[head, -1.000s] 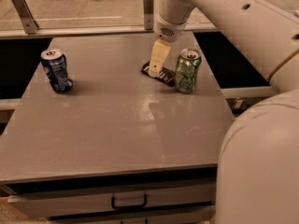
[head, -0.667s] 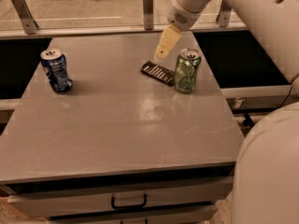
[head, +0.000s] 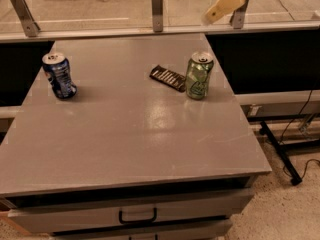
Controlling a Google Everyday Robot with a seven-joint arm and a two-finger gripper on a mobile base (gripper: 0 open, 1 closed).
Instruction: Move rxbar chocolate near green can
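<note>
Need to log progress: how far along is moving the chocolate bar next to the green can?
Looks done: the chocolate bar lies flat on the table right beside the green can. Nothing is in hand: the gripper hangs high past the far edge, away from both. Nothing seems left.

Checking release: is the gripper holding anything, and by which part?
Nothing is held. The gripper sits high at the top right, off the table. The rxbar chocolate lies flat on the table beside the green can.
</note>
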